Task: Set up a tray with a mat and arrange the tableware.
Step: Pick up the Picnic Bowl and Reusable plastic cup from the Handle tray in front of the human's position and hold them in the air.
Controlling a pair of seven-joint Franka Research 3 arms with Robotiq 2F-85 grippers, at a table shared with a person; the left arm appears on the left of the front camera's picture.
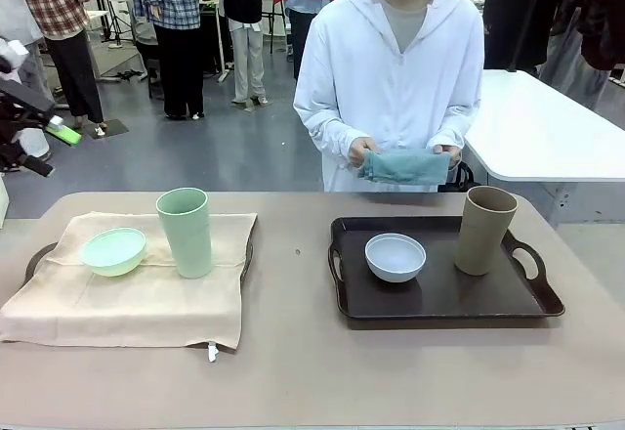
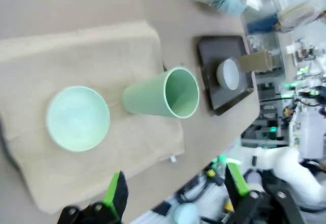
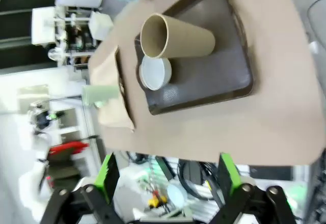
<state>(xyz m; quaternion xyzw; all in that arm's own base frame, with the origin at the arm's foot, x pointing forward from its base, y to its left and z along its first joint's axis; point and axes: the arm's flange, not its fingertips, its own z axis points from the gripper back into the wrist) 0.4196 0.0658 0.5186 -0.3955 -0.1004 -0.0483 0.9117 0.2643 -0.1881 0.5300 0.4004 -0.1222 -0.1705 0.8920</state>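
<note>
Jaws stand wide apart on both grippers, with nothing between the green pads. The left gripper (image 2: 173, 177) hangs above the near edge of the beige mat (image 1: 127, 298), and the right gripper (image 3: 166, 162) hangs off the near side of the table (image 1: 312, 381), looking down at the dark tray (image 1: 439, 305).

One setting looks finished. The mat covers the left tray (image 1: 34, 259), and the mint bowl (image 1: 113, 251) and green tumbler (image 1: 185, 232) stand on it side by side, very close.

The dark tray is bare, with the white bowl (image 1: 395, 257) near its middle and the tan tumbler (image 1: 484, 230) beside it, toward the right handle. My guess is that this tray gets its mat next, so both pieces must come off first.

The tan tumbler stands upright, its long axis vertical and its mouth facing up. A pinch on the rim, one finger inside and one outside, should suit it, as should a side grip low on the wall. It should be lifted straight up so it clears the tray lip without tipping. The white bowl sits mouth up, so a rim pinch from above seems best. The tray's long axis runs across the table, with a handle at each end.

At the far side, the person's hands (image 1: 363, 149) hold a folded teal cloth (image 1: 404, 166) above the table's far edge. It is probably the second mat.
</note>
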